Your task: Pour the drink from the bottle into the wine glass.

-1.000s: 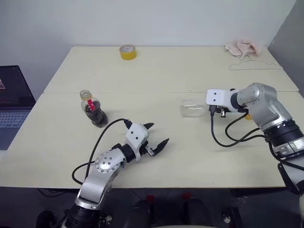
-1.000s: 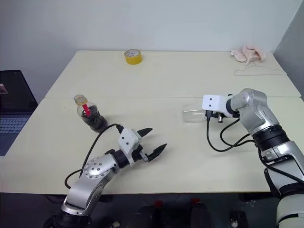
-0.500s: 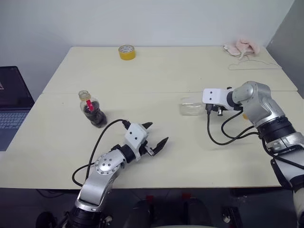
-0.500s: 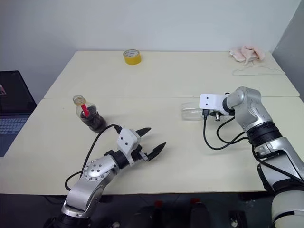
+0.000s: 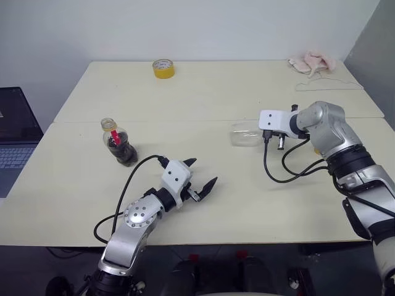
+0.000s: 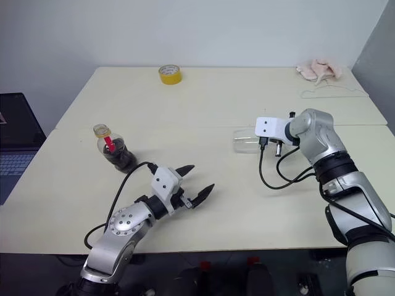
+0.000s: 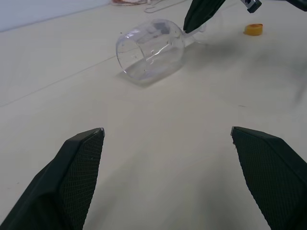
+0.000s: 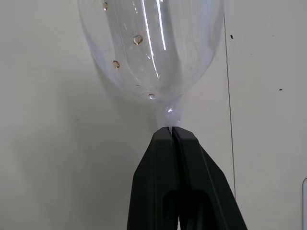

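Two arms are over the surface [image 5: 203, 92], but only the right one has just acted: its fingers [image 8: 172, 136], slightly apart a second ago, have now clamped shut at the base of the glass's bowl, where the stem begins. The glass [image 5: 245, 135] lies on its side near the middle of the surface, mouth toward the robot's left, so I judge it needs to be stood upright before any pouring can start. The left gripper [image 5: 200, 180] hovers low over the near part of the surface, fingers spread wide and holding nothing. The bottle [image 5: 120, 143] stands upright with its cap off, well to the left, with dark drink in its lower half, untouched.
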### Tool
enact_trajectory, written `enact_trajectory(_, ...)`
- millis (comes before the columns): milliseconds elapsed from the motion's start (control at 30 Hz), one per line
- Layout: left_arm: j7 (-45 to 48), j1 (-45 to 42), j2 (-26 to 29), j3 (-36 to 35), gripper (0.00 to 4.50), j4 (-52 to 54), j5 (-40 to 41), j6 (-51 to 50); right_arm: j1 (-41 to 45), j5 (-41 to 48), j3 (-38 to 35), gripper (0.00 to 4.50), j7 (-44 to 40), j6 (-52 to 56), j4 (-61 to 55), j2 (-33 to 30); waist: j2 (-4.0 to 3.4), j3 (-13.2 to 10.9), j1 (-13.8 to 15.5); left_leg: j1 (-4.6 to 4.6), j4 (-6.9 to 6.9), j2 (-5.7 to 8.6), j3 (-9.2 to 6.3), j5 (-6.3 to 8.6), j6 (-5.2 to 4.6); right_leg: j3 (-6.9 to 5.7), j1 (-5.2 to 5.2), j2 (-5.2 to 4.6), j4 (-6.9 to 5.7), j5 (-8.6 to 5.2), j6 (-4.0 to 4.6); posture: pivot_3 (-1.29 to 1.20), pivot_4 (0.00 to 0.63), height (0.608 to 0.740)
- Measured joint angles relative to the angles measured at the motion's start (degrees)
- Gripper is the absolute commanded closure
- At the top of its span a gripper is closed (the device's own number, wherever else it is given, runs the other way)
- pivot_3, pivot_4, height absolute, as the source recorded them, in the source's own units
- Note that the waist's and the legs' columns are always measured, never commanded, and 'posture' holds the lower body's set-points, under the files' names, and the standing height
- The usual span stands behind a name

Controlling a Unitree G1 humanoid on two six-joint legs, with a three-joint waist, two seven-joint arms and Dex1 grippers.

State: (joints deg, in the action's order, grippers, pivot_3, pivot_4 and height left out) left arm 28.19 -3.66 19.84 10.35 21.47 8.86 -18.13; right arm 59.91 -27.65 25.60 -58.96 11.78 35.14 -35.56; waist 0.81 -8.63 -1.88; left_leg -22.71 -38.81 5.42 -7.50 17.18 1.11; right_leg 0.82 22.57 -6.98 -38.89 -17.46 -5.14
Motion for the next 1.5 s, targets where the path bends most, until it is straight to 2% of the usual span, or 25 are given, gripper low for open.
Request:
enact_trajectory(167, -0.1, 0.02, -0.06, 0.0, 0.0, 0.0, -0.06, 0.14, 0.18, -0.87, 0.3, 4.49, 0.1, -1.89, 1.1, 0.23, 0.01, 0.02, -0.01, 0.14, 0.03, 0.0, 0.0, 0.0, 0.0, -0.01, -0.16, 0.01, 0.03, 0.0, 0.0, 0.0, 0.15, 0.74)
enact_trajectory(267, -0.19, 0.12, -0.15, 0.0, 0.0, 0.0, -0.09, 0.4, 0.18, -0.8, 0.22, 3.87, -0.75, -2.48, 0.83, 0.04, 0.01, 0.02, -0.01, 0.21, 0.05, -0.01, -0.01, 0.0, 0.0, -0.01, -0.23, 0.01, 0.05, 0.0, 0.0, 0.0, 0.15, 0.74)
enact_trajectory(567, -0.28, 0.11, -0.33, -0.01, 0.0, 0.0, -0.22, 1.06, -0.32, -0.38, 0.32, 0.67, -2.72, -2.51, 0.86, 0.27, 0.0, -0.01, 0.02, 0.19, 0.05, 0.01, -0.01, 0.0, 0.0, 0.0, -0.21, 0.0, 0.05, 0.0, 0.0, 0.0, 0.15, 0.74)
enact_trajectory(633, -0.28, 0.11, -0.33, -0.02, 0.0, -0.01, -0.26, 1.07, -0.36, -0.3, 0.32, 0.08, -3.58, -2.44, 0.61, 0.25, -0.01, -0.02, 0.03, 0.17, 0.05, 0.02, -0.01, 0.0, 0.01, -0.01, -0.19, 0.0, 0.05, 0.0, 0.0, 0.0, 0.15, 0.74)
enact_trajectory(900, -0.27, 0.09, -0.38, -0.02, 0.0, -0.03, -0.53, 1.09, 1.96, 0.24, 0.29, 0.03, -4.3, -2.69, 1.36, 1.8, -0.05, -0.06, 0.03, 0.12, 0.06, 0.02, -0.01, 0.0, 0.01, 0.0, -0.12, -0.01, 0.05, 0.0, 0.0, 0.0, 0.15, 0.74)
enact_trajectory(1200, -0.59, -0.06, -0.62, -0.11, 0.0, -0.21, -1.24, 1.16, 7.9, -1.48, 1.66, 0.03, 2.78, -7.82, 19.04, 7.4, -0.06, -0.07, 0.0, 0.11, 0.05, 0.04, -0.01, 0.0, 0.01, 0.0, -0.12, -0.02, 0.06, 0.0, 0.0, 0.0, 0.15, 0.74)
enact_trajectory(1500, -1.34, 0.71, -0.69, -0.17, 0.0, -0.2, -1.32, 1.15, 9.42, -1.62, 1.87, 0.03, 4.72, -11.3, 24.35, 7.67, -0.07, -0.06, 0.03, 0.14, 0.03, 0.05, -0.03, 0.0, 0.01, -0.01, -0.16, -0.02, 0.04, 0.0, 0.0, 0.0, 0.15, 0.74)
